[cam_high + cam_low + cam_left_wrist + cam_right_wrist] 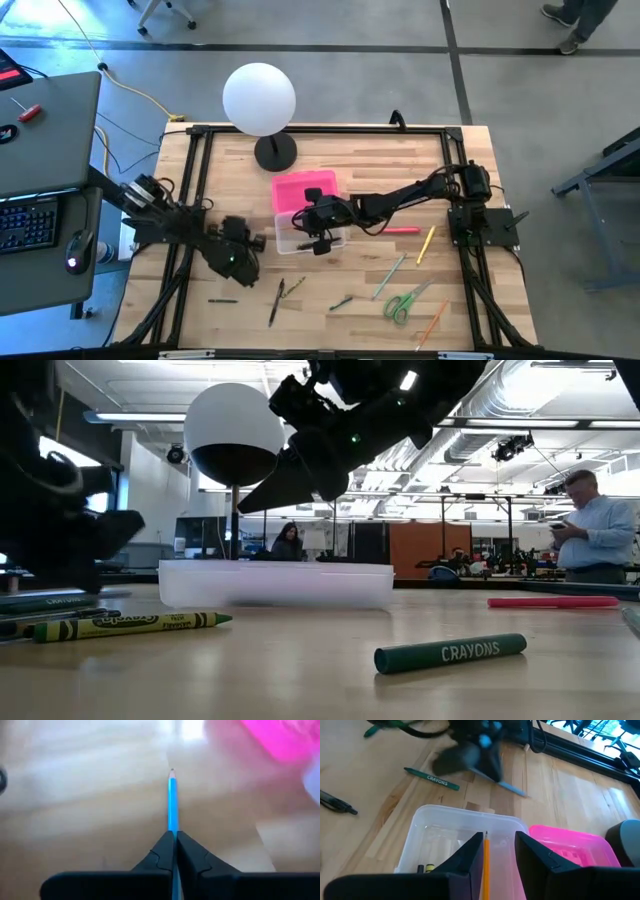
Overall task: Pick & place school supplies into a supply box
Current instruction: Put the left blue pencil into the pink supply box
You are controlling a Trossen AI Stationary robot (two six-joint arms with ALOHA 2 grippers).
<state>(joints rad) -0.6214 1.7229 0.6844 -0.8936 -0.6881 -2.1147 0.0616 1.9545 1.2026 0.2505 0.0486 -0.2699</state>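
The clear supply box [300, 238] [445, 840] sits mid-table, with its pink lid [305, 188] lying beside it toward the far edge. My right gripper [320, 228] [495, 855] hovers open above the box, and an orange pencil [485, 865] lies in the box below its fingers. My left gripper [238, 258] [175, 845], left of the box, is shut on a blue pencil [172, 800]. Loose on the near table lie green scissors [405, 300], a red pen [403, 230], yellow [426, 245], green [390, 275] and orange [432, 320] pencils, and dark pens [275, 300]. My left gripper pinches the blue pencil between its two fingers. The pencil lies along the fingers, and its pointed end [172, 772] sticks out ahead of them, clear of the table. My right gripper is open; the orange pencil lies in the box below.
A white globe lamp [260, 98] on a black base [275, 152] stands near the far edge behind the lid. Crayons [130, 625] [450, 652] lie on the near table. A black frame [320, 128] runs round the table. A person [590, 530] stands in the room beyond.
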